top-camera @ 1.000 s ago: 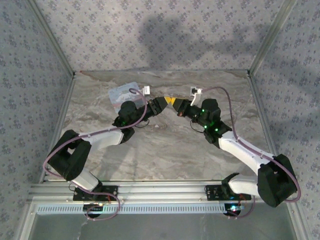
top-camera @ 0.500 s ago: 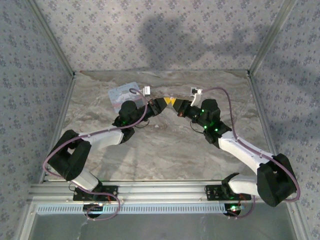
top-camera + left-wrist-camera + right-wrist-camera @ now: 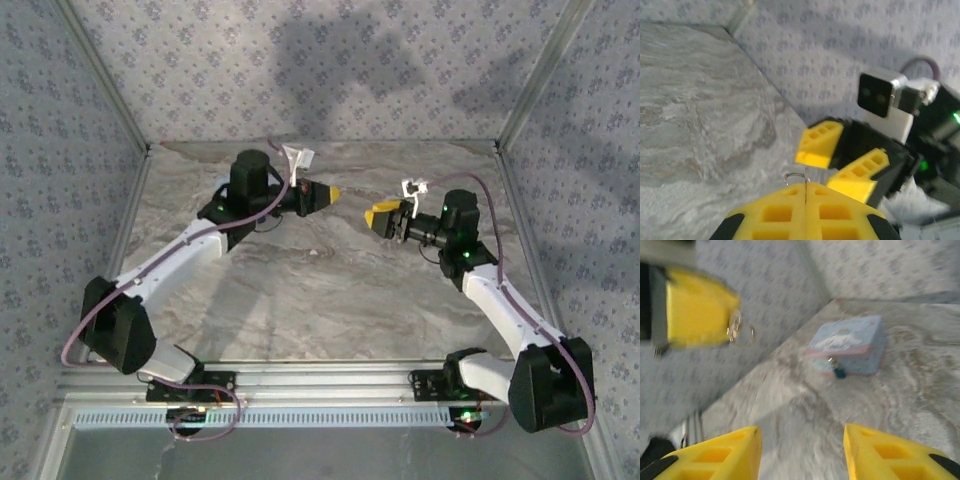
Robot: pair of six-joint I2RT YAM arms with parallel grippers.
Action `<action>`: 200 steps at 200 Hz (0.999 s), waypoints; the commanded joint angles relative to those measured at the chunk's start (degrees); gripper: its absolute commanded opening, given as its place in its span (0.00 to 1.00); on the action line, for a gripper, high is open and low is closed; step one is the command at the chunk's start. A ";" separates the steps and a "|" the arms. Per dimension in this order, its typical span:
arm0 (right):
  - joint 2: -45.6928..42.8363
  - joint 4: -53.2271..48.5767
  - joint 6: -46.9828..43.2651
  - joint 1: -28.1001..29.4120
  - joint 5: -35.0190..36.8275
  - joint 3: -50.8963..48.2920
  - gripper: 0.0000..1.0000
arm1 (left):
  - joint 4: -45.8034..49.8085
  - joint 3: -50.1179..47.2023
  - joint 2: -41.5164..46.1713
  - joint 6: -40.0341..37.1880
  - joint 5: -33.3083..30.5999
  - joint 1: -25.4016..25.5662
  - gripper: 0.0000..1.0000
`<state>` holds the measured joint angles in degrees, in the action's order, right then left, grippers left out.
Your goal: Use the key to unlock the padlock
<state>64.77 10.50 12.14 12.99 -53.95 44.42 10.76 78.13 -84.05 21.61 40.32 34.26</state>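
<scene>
Table [image 3: 330, 290]: grey marbled top. One tin [image 3: 847, 345], pale blue, cartoon-printed lid, lying flat near the wall. Small teal padlock [image 3: 839, 373] at its front.

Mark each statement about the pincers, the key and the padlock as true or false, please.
1. The left pincer is shut on the key. True.
2. The right pincer is shut. False: it stands open and empty.
3. The padlock sits against the tin. True.
4. The key is in the padlock. False: it is held in the air, away from the padlock.
5. The two pincers touch. False: a gap separates them.
</scene>
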 commanded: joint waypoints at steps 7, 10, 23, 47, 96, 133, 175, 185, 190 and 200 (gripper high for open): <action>1.32 -9.79 -13.38 1.16 -12.46 5.35 0.48 | 29.94 6.58 -1.30 -20.45 3.75 0.43 0.00; 1.71 -10.16 -13.86 1.42 -12.67 5.71 0.48 | 30.83 7.02 -1.54 -21.12 3.54 0.52 0.00; 3.31 -11.74 -15.18 2.26 -13.29 7.46 0.48 | 34.05 8.68 -2.45 -23.43 3.05 1.09 0.00; 6.80 -13.80 -16.75 4.84 -13.33 10.54 0.48 | 37.30 10.65 -3.96 -25.68 1.65 2.30 0.00; 12.37 -14.76 -17.92 8.44 -14.14 13.56 0.44 | 37.05 11.17 -4.46 -26.38 1.70 3.00 0.00; 13.15 -17.78 -20.08 8.98 -14.78 13.41 0.41 | 36.57 11.17 -4.28 -26.36 1.65 2.96 0.00; 13.68 -18.30 -20.40 9.68 -14.52 13.14 0.35 | 36.07 11.10 -4.46 -26.28 2.14 3.01 0.00; 14.01 -18.32 -20.35 9.98 -14.51 13.46 0.34 | 36.00 11.17 -4.50 -26.27 2.12 3.07 0.00; 14.14 -18.40 -20.37 10.12 -14.51 13.56 0.33 | 35.99 11.17 -4.46 -26.29 2.17 3.05 0.00; 14.46 -18.49 -20.45 10.37 -14.58 13.84 0.32 | 35.94 11.15 -4.47 -26.26 2.14 3.04 0.00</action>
<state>78.08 -6.26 -7.16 22.59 -66.94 56.21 46.41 87.53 -88.75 -3.62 41.56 37.15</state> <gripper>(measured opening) 0.331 0.048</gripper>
